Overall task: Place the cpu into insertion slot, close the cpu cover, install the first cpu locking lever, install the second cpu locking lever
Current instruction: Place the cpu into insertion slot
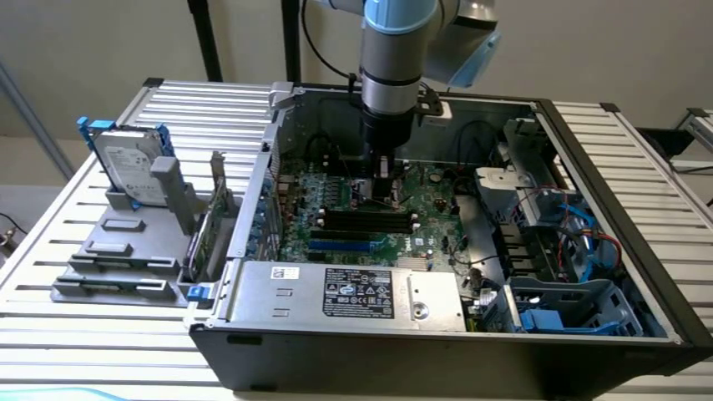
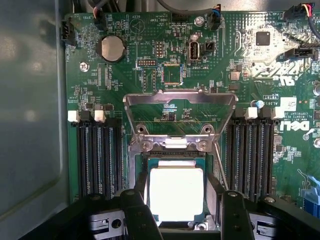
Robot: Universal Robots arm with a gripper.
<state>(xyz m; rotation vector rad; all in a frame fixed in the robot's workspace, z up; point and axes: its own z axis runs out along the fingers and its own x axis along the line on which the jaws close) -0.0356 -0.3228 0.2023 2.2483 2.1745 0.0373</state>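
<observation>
The cpu [image 2: 176, 194], a square chip with a bright silvery top, sits low over the insertion slot [image 2: 172, 150], whose black frame and metal rim show around it. My gripper [image 2: 176, 186] is shut on the cpu, one dark finger [image 2: 139, 207] on each side of the chip. The cpu cover [image 2: 180, 96], a thin silvery frame with a cut-out middle, is swung open and stands up off the slot's far edge. A thin locking lever [image 2: 220, 170] slants beside the slot. In the exterior view my gripper [image 1: 385, 199] reaches straight down to the green motherboard [image 1: 429, 219] inside the computer case.
Black memory slots [image 2: 97, 155] run along both sides of the socket, with another bank [image 2: 252, 152] opposite. The case's metal wall [image 2: 30, 110] stands close by. A power supply [image 1: 356, 294], drive bays [image 1: 546, 225] and blue cables crowd the case. A hard drive [image 1: 132, 167] rests in a rack outside.
</observation>
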